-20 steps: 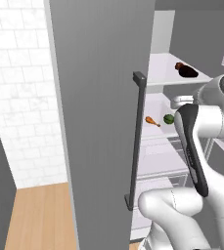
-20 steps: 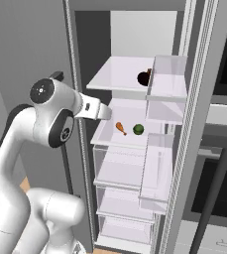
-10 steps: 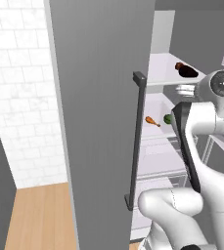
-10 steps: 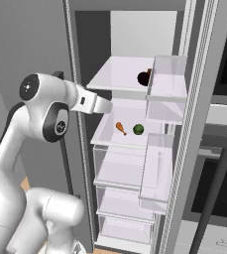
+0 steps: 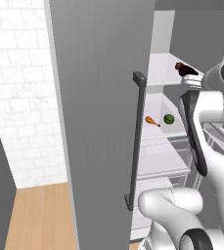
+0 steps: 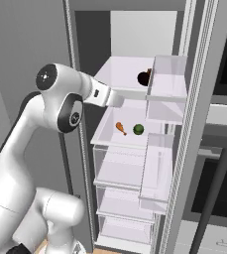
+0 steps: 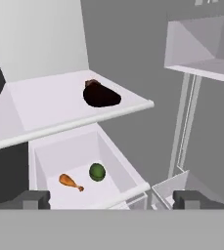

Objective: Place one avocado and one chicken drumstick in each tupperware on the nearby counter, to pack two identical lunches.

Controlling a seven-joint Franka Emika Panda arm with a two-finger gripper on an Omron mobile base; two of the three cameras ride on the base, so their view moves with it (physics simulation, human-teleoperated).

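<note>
Inside the open fridge, the avocado (image 7: 97,172) and drumstick (image 7: 70,182) lie side by side on a shelf (image 7: 108,190), so the pincer (image 7: 111,199) waits with fingers wide apart.

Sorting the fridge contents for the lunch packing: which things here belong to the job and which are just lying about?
For the job:
- avocado
- chicken drumstick
- gripper, open
- dark second avocado on the upper shelf, with the other drumstick behind it

Lying about:
- door bin

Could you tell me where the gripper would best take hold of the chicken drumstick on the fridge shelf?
Probably across the thick meaty end of the chicken drumstick, coming in from the open front, jaws straddling it crosswise. It lies flat, apart from the avocado beside it; the thin bone end offers less to hold.
</note>
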